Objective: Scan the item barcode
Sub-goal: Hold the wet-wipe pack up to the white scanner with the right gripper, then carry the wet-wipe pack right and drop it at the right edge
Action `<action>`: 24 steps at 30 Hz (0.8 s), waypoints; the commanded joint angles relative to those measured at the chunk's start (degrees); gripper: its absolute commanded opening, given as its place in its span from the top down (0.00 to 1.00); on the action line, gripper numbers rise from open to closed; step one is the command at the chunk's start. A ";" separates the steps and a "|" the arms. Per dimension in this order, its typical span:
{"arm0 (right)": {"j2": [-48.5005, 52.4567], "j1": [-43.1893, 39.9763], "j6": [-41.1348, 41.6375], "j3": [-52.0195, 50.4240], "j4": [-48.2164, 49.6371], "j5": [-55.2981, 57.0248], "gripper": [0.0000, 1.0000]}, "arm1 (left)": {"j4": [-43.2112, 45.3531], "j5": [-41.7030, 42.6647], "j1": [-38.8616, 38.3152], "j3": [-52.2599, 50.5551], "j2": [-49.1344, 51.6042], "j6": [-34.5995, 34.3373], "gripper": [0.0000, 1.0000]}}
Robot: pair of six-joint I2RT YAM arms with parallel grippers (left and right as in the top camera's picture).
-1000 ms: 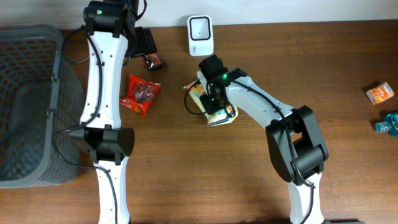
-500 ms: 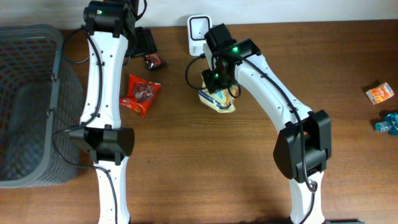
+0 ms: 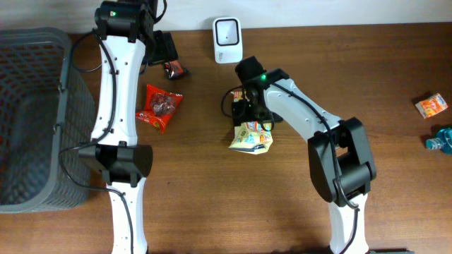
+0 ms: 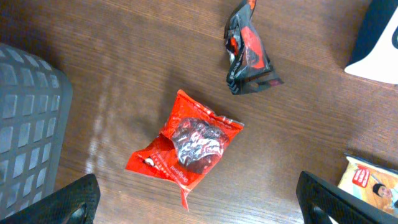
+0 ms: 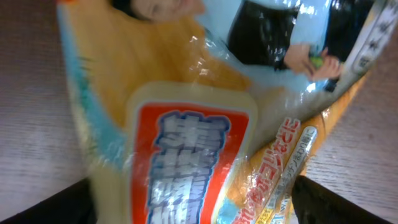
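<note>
Left wrist view: left gripper [image 4: 208, 208] jaws wide, empty, above red packet [image 4: 186, 146]. Overhead: scanner [image 3: 227, 40] at far edge. Right gripper [image 3: 248, 111] sits right over pack [image 3: 251, 138] — fingers spread, gripping nothing. Pack lies flat on table under and between open fingertips — right arm nearer for pickup.

Mock shop checkout: barcode scanner [image 3: 227, 40], grey basket [image 3: 32, 42], snack packets [image 3: 159, 106] on wooden table [image 3: 395, 162].
</note>
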 commanded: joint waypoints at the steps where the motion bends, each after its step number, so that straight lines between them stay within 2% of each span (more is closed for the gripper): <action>1: -0.42 -0.24 3.56 -5.20 4.79 0.85 0.21 | -0.02 -0.83 0.09 0.20 -0.50 -0.70 0.01; 2: -0.42 -0.24 3.56 -5.70 5.70 0.83 0.36 | -0.02 -0.83 0.09 0.20 -0.50 -0.70 0.01; 3: -0.42 -0.24 3.56 -5.90 6.12 0.83 0.48 | -0.02 -0.83 0.09 0.20 -0.50 -0.70 0.01; 4: -0.42 -0.24 3.56 -5.92 6.19 0.85 0.66 | -0.02 -0.83 0.09 0.20 -0.50 -0.70 0.01; 6: -0.46 -0.37 3.45 -4.81 5.88 0.87 0.85 | -0.02 -0.83 0.09 0.20 -0.50 -0.70 0.01; 8: -0.66 -0.96 2.86 -0.76 3.41 1.31 0.96 | -0.02 -0.83 0.09 0.20 -0.50 -0.70 0.01; 10: -0.66 -1.42 0.46 4.94 1.51 1.29 0.96 | -0.02 -0.83 0.09 0.20 -0.50 -0.70 0.01; 12: -0.66 -1.33 -6.10 10.01 3.93 1.31 0.96 | -0.02 -0.83 0.09 0.20 -0.50 -0.70 0.01; 20: 0.26 -1.31 -10.29 10.67 33.51 3.87 0.96 | -0.02 -0.83 0.09 0.20 -0.50 -0.70 0.01; 24: 4.09 -0.85 -10.29 10.67 38.95 3.65 0.96 | -0.02 -0.83 0.09 0.20 -0.50 -0.70 0.01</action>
